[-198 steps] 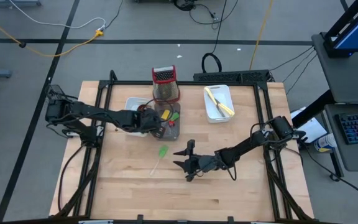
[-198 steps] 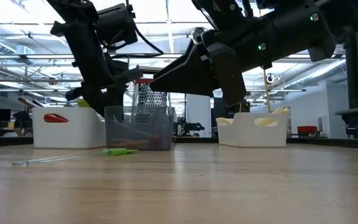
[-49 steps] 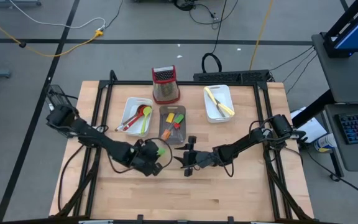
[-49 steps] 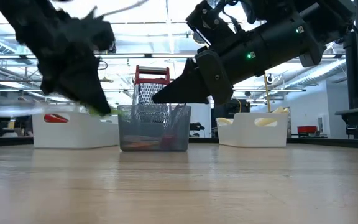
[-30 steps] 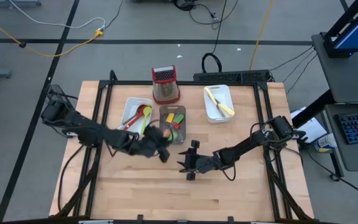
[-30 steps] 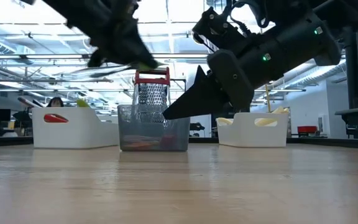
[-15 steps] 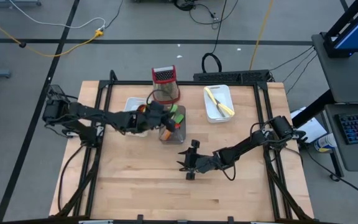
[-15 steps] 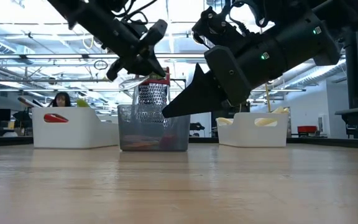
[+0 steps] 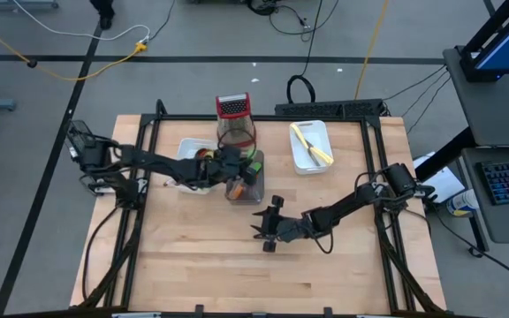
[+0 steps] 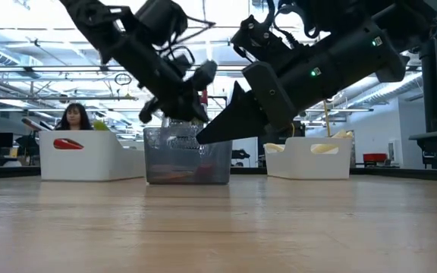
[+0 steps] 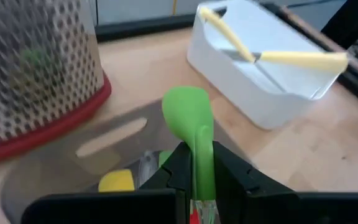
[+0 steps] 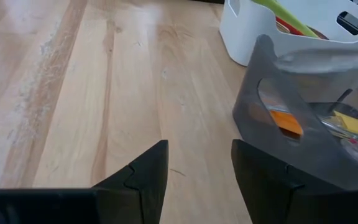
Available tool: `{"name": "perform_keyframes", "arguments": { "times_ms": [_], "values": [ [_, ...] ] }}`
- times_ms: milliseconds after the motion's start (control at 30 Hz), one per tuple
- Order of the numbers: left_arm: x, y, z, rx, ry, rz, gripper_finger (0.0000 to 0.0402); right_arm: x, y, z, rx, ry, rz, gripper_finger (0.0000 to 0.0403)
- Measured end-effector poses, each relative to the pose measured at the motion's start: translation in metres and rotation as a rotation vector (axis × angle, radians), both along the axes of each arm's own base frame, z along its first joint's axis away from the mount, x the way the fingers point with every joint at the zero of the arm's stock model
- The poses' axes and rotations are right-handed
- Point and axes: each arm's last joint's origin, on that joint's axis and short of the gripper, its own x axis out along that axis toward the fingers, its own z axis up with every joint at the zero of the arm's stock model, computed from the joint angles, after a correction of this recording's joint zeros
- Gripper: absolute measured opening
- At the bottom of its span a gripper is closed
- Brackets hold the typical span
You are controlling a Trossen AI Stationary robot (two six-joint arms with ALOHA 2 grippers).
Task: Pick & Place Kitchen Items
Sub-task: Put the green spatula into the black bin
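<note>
Left end effector (image 11: 194, 165): clamped on green spatula (image 11: 191, 118), over grey tray (image 9: 244, 181).
Right end effector (image 9: 268, 231): fingers apart, empty, waiting mid-surface.
Step tip: I'd lower the handle inside the tray walls, then release.
Surface (image 9: 325, 265): wood; white trays, grater.
Room: person walking beyond (image 10: 72, 117).
</note>
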Motion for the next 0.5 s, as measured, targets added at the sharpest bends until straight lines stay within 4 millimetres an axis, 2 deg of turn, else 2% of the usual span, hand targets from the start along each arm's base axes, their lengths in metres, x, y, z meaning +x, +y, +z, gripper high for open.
{"name": "perform_keyframes", "arguments": {
  "times_ms": [167, 500],
  "values": [
    [0.003, 0.0, -0.016, -0.01, 0.053, -0.013, 0.0037, 0.0, 0.0, 0.0, 0.0, 0.0, -0.001, 0.0169],
    [0.0, 0.004, -0.02, 0.006, 0.14, -0.054, 0.0039, 0.0, 0.0, 0.0, 0.0, 0.001, 0.001, 0.0169]
  ]
}}
